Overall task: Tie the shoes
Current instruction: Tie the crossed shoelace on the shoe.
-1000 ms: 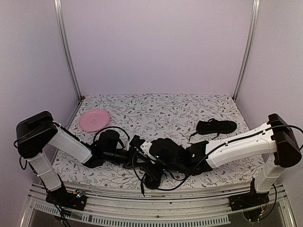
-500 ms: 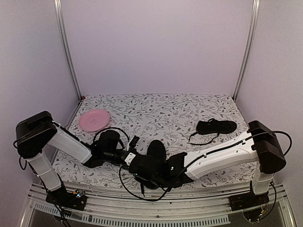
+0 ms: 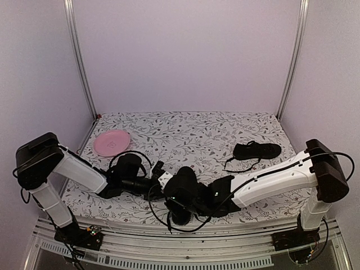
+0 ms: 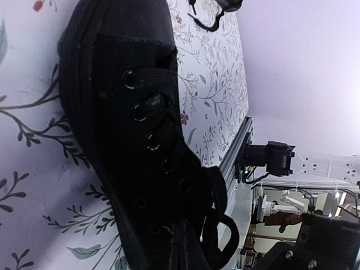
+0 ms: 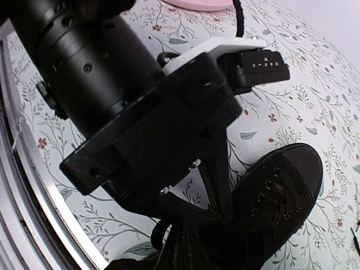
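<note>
Near shoe (image 5: 281, 185), lower right of right wrist frame, far shoe (image 3: 256, 151) at overhead right; left gripper (image 5: 216, 212) and right gripper (image 3: 180, 197) both pressed together by its laces (image 4: 222, 247), catch unclear; advise drawing the ends apart evenly, under steady tension

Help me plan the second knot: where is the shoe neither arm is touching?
The free shoe lies on the right side of the top view, on the table just beyond the right arm.
</note>
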`<state>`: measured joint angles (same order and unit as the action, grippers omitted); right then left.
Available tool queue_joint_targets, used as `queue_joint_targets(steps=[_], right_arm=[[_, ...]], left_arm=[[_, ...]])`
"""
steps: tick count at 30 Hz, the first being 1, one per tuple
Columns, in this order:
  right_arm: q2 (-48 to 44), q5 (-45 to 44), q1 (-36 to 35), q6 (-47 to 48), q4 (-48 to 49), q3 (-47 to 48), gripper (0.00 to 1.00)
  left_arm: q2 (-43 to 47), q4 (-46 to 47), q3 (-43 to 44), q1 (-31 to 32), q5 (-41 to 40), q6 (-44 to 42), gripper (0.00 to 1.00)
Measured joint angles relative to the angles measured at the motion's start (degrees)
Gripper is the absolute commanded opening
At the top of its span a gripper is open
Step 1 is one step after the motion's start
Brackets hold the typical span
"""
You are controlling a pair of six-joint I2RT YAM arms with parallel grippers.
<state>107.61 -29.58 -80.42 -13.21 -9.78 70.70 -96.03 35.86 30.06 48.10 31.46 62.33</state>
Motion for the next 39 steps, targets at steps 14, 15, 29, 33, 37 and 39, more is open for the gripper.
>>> queue_joint_targets(steps=[14,15,29,33,37,39], right_arm=[[-9.7,15.1,6.6,-5.0,13.8,-13.0,0.13],[-10.0,15.1,6.3,-4.6,13.7,-13.0,0.20],[-4.4,4.5,-0.3,3.7,6.6,-5.6,0.51],[-1.5,1.8,-1.0,5.0,4.7,-3.2,0.52],[1.3,-0.4,-1.5,5.8,2.1,-1.0,0.56],[2.0,-1.5,-1.6,6.2,1.2,-0.4,0.56]], left_arm=[[0.3,-2.6,1.0,0.2,-0.9,-0.7,0.00],[0.5,-2.8,1.0,0.2,-0.9,-0.5,0.00],[1.9,-4.1,1.4,0.2,-0.8,-0.1,0.00],[1.9,-4.1,1.4,0.2,-0.8,-0.1,0.00],[1.9,-4.1,1.4,0.2,-0.8,-0.1,0.00],[1.9,-4.1,1.4,0.2,-0.8,-0.1,0.00]])
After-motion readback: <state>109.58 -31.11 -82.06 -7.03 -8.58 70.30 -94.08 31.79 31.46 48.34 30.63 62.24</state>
